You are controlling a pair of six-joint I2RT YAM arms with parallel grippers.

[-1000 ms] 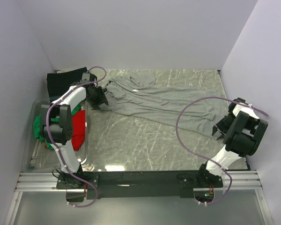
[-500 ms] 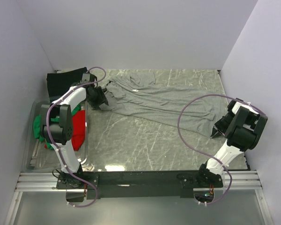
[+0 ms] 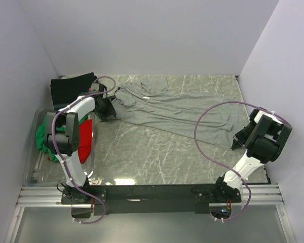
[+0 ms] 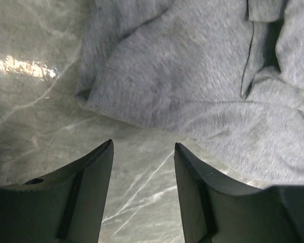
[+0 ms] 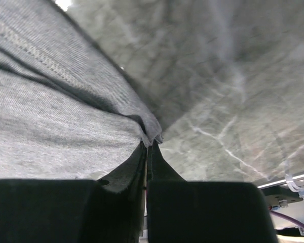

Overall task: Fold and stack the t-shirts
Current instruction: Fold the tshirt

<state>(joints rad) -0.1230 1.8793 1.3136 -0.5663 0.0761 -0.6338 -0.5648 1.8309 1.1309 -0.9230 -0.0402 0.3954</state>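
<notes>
A large heather-grey t-shirt (image 3: 177, 109) lies rumpled across the back of the marble table. My right gripper (image 3: 236, 143) is at its near right corner. In the right wrist view the jaws (image 5: 148, 146) are pressed together on the hem edge of the grey t-shirt (image 5: 55, 106). My left gripper (image 3: 106, 109) hovers at the shirt's left end, by the sleeve. Its fingers (image 4: 93, 172) stand apart over bare table, with the edge of the grey t-shirt (image 4: 192, 76) just beyond the tips. A black t-shirt (image 3: 70, 87) lies at the back left. Green (image 3: 40, 139) and red (image 3: 83, 137) t-shirts sit in a bin.
A clear plastic bin (image 3: 32, 172) stands at the left edge of the table, beside the left arm. White walls close in the back and both sides. The arms' base rail (image 3: 152, 193) runs along the near edge.
My right gripper has shut on the grey shirt's hem corner and has dropped slightly. My left gripper has dropped a little toward the shirt's left edge.
</notes>
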